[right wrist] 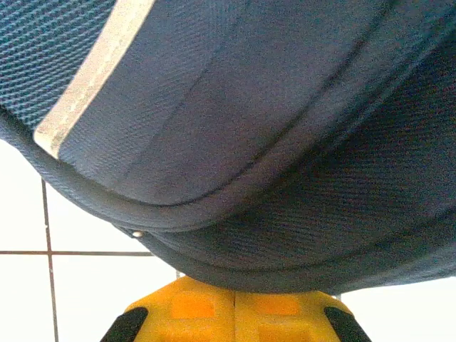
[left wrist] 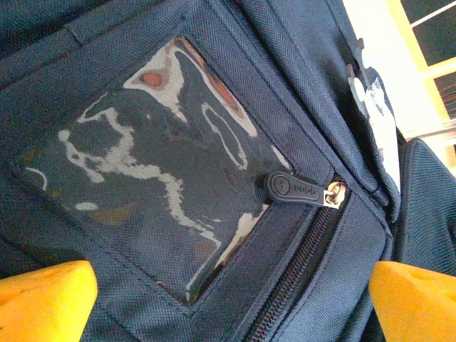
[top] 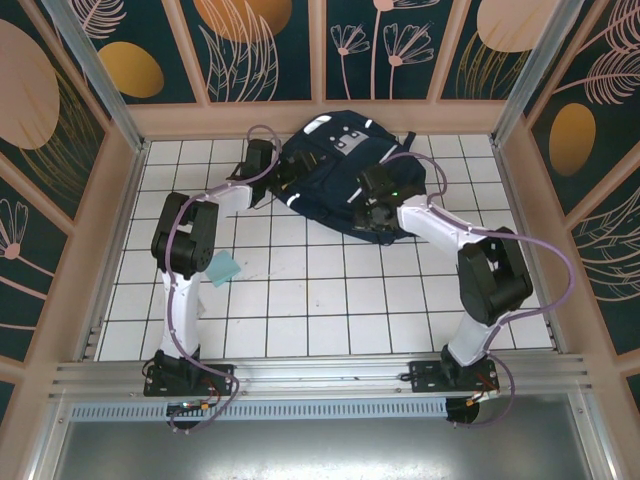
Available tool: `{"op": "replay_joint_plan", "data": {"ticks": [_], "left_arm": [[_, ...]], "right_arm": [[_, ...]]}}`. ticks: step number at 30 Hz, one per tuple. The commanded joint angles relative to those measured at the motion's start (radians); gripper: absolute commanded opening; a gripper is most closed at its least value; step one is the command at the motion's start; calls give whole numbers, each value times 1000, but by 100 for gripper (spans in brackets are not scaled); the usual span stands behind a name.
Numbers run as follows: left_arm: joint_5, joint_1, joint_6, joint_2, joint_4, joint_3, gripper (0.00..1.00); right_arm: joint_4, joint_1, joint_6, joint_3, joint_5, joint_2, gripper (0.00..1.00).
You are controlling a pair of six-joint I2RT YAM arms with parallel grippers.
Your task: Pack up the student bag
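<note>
Top external view has the student bag (top: 345, 185) lying flat at the far middle of the white tiled surface (top: 300, 310), with both arms reaching onto it from either side. The left gripper (top: 262, 160) sits at the bag's left edge. In the left wrist view its yellow fingers (left wrist: 43, 303) stand as wide apart as they go, holding nothing, right over a pocket. The right gripper (top: 378, 215) is at the bag's near edge. In the right wrist view its fingers (right wrist: 214, 313) are pressed together just under the bag's rounded, piped rim; whether a fold of fabric is nipped between the tips I cannot tell, since the rim hides them. The bag is coarse navy woven cloth, soft and slumped, with a white reflective stripe (right wrist: 92, 71), a glossy clear plastic window (left wrist: 149, 164) stitched to the pocket, and a dark rubbery zip pull (left wrist: 293, 189) lying on a closed zip. A small teal square (top: 224, 268) lies well apart by the left arm. Dark teal panels with leaf patterns in pale wooden frames wall in the surface.
</note>
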Motion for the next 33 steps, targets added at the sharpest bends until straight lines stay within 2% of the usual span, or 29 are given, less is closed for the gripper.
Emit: {"op": "replay_joint_plan", "data": {"ticks": [1, 4, 7, 12, 17, 21, 23, 27, 33], "left_arm": [[-109, 53, 61, 31, -114, -1, 99], [-67, 53, 32, -72, -39, -119, 99], [-17, 53, 14, -204, 7, -237, 99], [20, 53, 10, -400, -18, -391, 94], [67, 53, -122, -541, 93, -564, 94], [93, 52, -252, -552, 215, -666, 91], [81, 51, -282, -542, 254, -690, 80], [79, 52, -309, -479, 328, -682, 41], [102, 54, -269, -406, 337, -601, 0]], "right_arm": [[-51, -18, -108, 11, -135, -20, 0], [79, 1, -108, 12, -374, -9, 0], [194, 27, -98, 71, -517, 35, 0], [269, 66, -90, 266, -638, 160, 0], [256, 121, -100, 469, -713, 301, 0], [302, 159, -79, 491, -749, 335, 0], [325, 173, -65, 474, -761, 332, 0], [342, 193, -46, 398, -763, 300, 0], [182, 164, -96, 204, -636, 183, 0]]}}
